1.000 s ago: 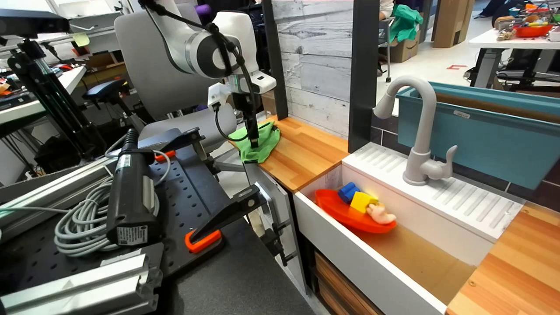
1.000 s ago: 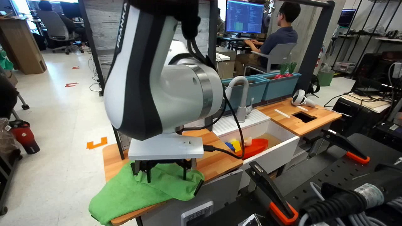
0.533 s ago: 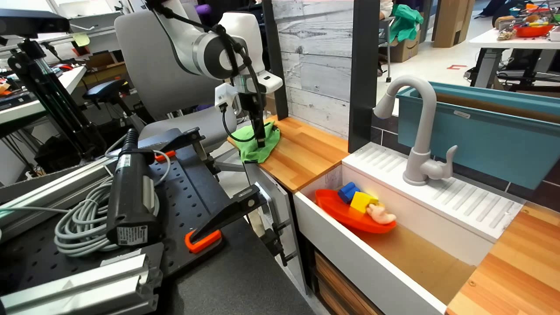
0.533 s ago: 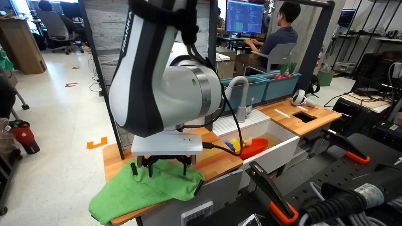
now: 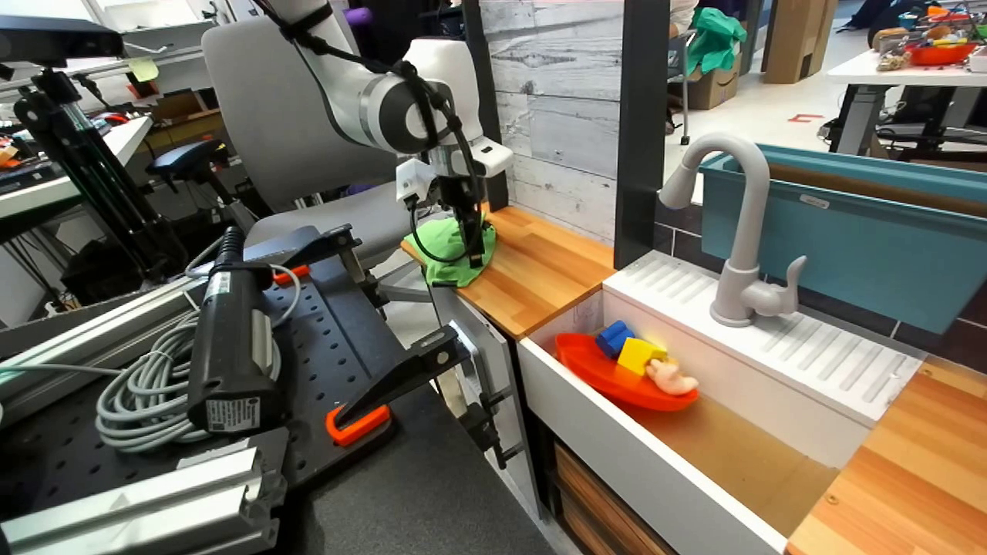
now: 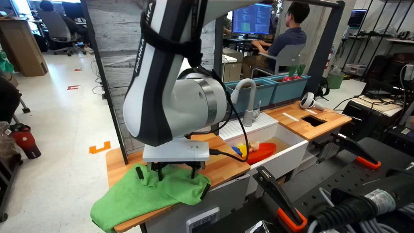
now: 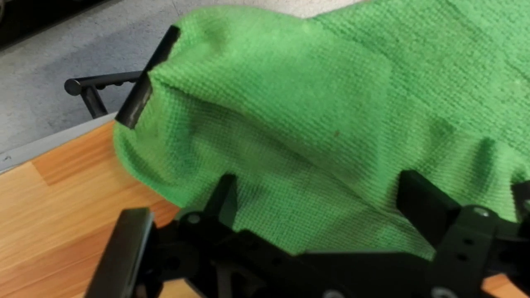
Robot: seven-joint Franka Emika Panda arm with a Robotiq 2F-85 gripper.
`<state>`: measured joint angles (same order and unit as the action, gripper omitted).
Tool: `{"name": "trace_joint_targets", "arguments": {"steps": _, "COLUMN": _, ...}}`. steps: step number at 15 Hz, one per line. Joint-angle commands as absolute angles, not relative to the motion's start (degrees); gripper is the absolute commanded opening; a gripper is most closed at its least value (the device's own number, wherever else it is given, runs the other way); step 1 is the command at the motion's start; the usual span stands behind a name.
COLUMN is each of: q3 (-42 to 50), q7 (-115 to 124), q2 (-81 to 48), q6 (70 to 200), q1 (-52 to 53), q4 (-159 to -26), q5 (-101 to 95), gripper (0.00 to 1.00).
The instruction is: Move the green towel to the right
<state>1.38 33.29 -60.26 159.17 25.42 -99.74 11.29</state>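
The green towel [image 6: 139, 197] lies crumpled on the left wooden counter, partly draped over its edge. It also shows in an exterior view [image 5: 439, 231] and fills much of the wrist view [image 7: 290, 82]. My gripper [image 6: 176, 178] points down over the towel's inner part, and its fingertips are at the cloth. In the wrist view my gripper [image 7: 319, 178] is open, its fingers wide apart with towel surface in the gap between them. I cannot tell whether the fingertips press into the cloth. In an exterior view the gripper [image 5: 474, 260] hides part of the towel.
The wooden counter [image 5: 547, 270] runs right to a white sink [image 5: 648, 455] holding a red boat-like dish [image 5: 590, 370] with toys. A grey faucet [image 5: 740, 231] stands behind. A plank wall panel [image 5: 555, 100] rises behind the counter. A clamp [image 5: 416, 362] sits in front.
The arm has moved right and the gripper slightly toward the counter's back, with its fingers staying apart over the towel. The towel has shifted only very slightly.
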Motion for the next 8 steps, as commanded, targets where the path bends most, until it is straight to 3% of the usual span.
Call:
{"name": "trace_joint_targets", "arguments": {"steps": 1, "q3": 2.95, "q7": 34.05, "q2": -61.88, "q6": 157.65, "q1": 25.09, "q4": -97.22, "q5": 10.63, "gripper": 1.0}}
{"name": "trace_joint_targets", "arguments": {"steps": 8, "q3": 4.39, "q7": 34.29, "q2": -61.77, "q6": 156.71, "q1": 21.5, "q4": -96.44, "q5": 11.44, "gripper": 1.0}}
